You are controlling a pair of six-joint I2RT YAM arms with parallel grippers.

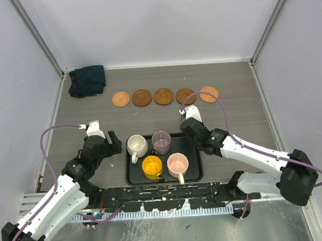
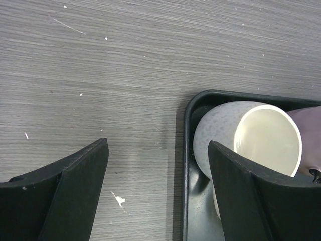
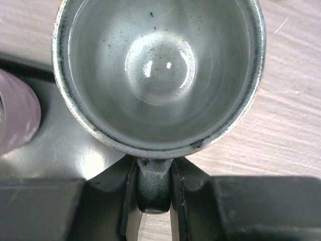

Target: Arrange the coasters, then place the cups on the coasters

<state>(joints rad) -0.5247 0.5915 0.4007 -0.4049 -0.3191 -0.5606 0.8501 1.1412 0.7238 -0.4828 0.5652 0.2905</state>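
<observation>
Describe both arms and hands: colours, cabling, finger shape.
Left arm and right arm: white shells, black joints. A mauve cable loops along each. Left hand and right hand: matte black, with broad fingers.

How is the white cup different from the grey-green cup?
The white cup is creamy; the grey-green cup has a dark speckled rim. The right gripper pinches the grey-green cup's handle in its jaws; nothing holds the white cup, which stands in the black tray. Both are small, empty, upright mugs with handles.
</observation>
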